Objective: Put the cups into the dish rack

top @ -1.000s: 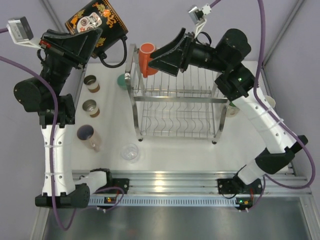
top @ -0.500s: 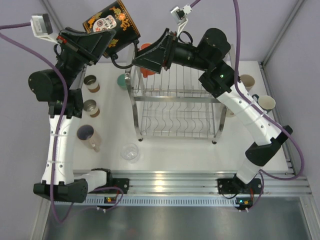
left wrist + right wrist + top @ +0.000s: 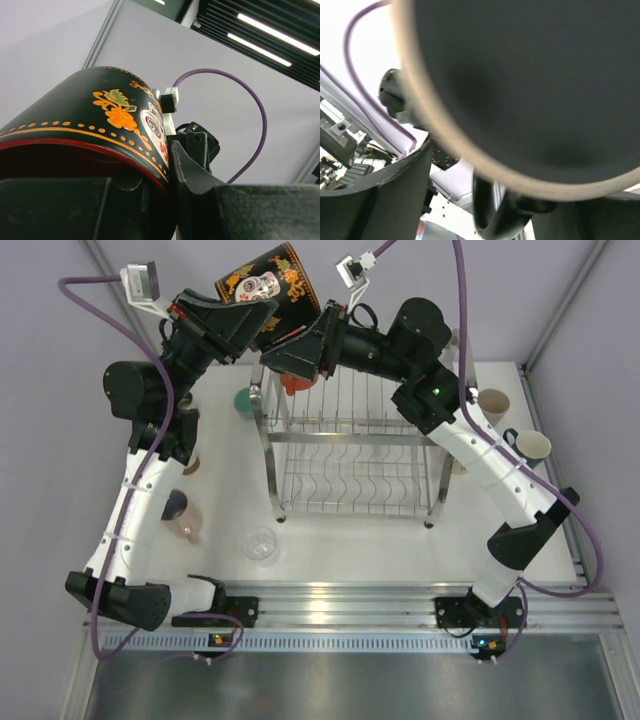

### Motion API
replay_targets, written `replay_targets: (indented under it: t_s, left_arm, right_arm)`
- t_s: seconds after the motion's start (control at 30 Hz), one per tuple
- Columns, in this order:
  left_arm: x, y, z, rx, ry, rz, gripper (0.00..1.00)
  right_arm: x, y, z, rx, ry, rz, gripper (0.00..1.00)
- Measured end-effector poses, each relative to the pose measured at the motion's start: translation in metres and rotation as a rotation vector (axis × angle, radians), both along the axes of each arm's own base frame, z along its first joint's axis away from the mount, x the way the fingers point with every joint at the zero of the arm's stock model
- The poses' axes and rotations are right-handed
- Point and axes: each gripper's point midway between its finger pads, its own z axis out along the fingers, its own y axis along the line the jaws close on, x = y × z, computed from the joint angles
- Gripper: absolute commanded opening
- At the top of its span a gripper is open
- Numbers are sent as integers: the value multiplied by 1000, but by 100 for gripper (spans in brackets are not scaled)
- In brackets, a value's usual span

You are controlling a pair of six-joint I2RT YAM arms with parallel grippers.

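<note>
The large black patterned mug (image 3: 265,282) is held high in the air above the back left corner of the dish rack (image 3: 350,455). My left gripper (image 3: 252,322) is shut on its rim, one finger inside and one outside; the left wrist view shows the mug (image 3: 105,110) up close. My right gripper (image 3: 278,355) is open right at the mug's bottom. In the right wrist view the mug's dark base (image 3: 530,75) fills the frame and its handle (image 3: 487,215) lies between my spread fingers. An orange cup (image 3: 290,382) in the rack's top tier is partly hidden.
A teal cup (image 3: 243,400) stands left of the rack. A clear cup (image 3: 260,544) and a pink cup (image 3: 181,512) stand at the front left. Two beige cups (image 3: 493,400) stand right of the rack. The left arm hides other cups.
My left arm has carried the black mug to the right and lower. My right gripper has swung left from the rack's top to meet the mug's base.
</note>
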Motion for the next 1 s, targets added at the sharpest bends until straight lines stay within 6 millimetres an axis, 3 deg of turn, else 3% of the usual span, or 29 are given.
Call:
replay_targets:
  t_s: [0.33,0.77,1.0]
  left_arm:
    - [-4,-23,2,19,-85,3,0]
    - [-13,-35,-4,53,-97,-53,0]
    - [-17,-36,-4,51,-104,-63,0]
  right_arm:
    - [14,2,-18,4,80,-50,47]
    - [4,-19,-19,58,70,-41,47]
    - [-1,-26,-10,101,65,-31,40]
